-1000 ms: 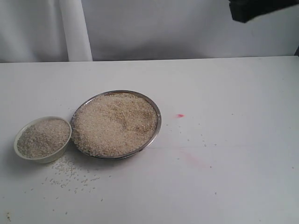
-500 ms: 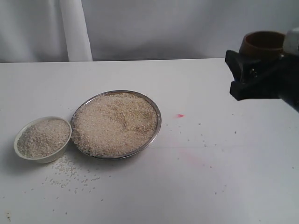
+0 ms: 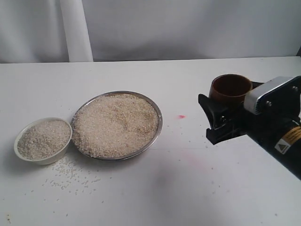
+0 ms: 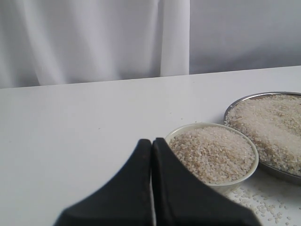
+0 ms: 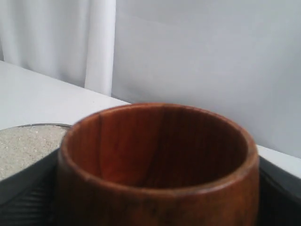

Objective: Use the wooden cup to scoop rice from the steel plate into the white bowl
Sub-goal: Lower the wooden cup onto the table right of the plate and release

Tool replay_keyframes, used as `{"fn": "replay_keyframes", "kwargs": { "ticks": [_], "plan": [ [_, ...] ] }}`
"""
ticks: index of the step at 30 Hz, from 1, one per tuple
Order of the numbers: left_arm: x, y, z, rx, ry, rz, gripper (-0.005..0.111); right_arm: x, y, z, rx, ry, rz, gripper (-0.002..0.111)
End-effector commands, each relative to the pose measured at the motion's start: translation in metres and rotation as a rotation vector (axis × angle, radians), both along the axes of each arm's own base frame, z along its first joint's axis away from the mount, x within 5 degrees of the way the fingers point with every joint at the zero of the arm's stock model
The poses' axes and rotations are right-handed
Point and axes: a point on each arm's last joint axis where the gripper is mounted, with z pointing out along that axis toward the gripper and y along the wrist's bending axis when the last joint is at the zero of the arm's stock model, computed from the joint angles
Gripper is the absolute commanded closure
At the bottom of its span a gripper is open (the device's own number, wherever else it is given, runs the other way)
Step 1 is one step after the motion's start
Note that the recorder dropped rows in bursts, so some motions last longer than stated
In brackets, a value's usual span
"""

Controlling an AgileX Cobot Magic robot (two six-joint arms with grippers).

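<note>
We see a plain white table w/ a pale grey curtain hanging behind it and a whiter vertical fold at back left. The table top is matte, marked by a small red spot just right of the steel plate and a faint pink smear nearer us. The plate sits approx. mid-table, heaped w/ rice. The white bowl sits right against the plate's left rim, also full of rice. Some loose grains lie scattered in front of it. The right fingers pinch the wooden cup upright, mouth up, well right of the plate; what we see of its inside is bare wood. The left fingers are pressed together, gripping nothing, near the bowl.
</note>
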Motion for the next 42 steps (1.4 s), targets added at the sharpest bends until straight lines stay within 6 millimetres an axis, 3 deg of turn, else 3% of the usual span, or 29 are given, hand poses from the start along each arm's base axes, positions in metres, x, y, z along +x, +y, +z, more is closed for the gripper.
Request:
{"fn": "replay_keyframes", "kwargs": {
  "ticks": [1, 7, 10, 17, 21, 25, 31, 42],
  "plan": [
    [0.000, -0.001, 0.000, -0.013, -0.009, -0.004, 0.107, 0.007, 0.004, -0.030, 0.013, 0.016, 0.031, 0.108],
    [0.000, -0.001, 0.000, -0.013, -0.009, -0.004, 0.107, 0.023, 0.017, -0.077, -0.064, 0.140, 0.104, 0.108],
    [0.000, -0.001, 0.000, -0.013, -0.009, -0.004, 0.107, 0.035, 0.026, -0.086, -0.074, 0.135, 0.156, 0.108],
    [0.000, -0.001, 0.000, -0.013, -0.009, -0.004, 0.107, 0.050, 0.033, -0.088, -0.114, 0.089, 0.172, 0.108],
    [0.000, -0.001, 0.000, -0.013, -0.009, -0.004, 0.107, 0.056, 0.028, -0.090, -0.159, 0.102, 0.105, 0.108],
    [0.000, -0.001, 0.000, -0.013, -0.009, -0.004, 0.107, 0.062, 0.010, -0.098, -0.116, 0.168, 0.056, 0.108],
    [0.000, -0.001, 0.000, -0.013, -0.009, -0.004, 0.107, 0.057, 0.012, -0.111, -0.120, 0.208, 0.143, 0.108],
    [0.000, -0.001, 0.000, -0.013, -0.009, -0.004, 0.107, 0.056, 0.010, -0.118, -0.149, 0.248, 0.134, 0.108]
  ]
}}
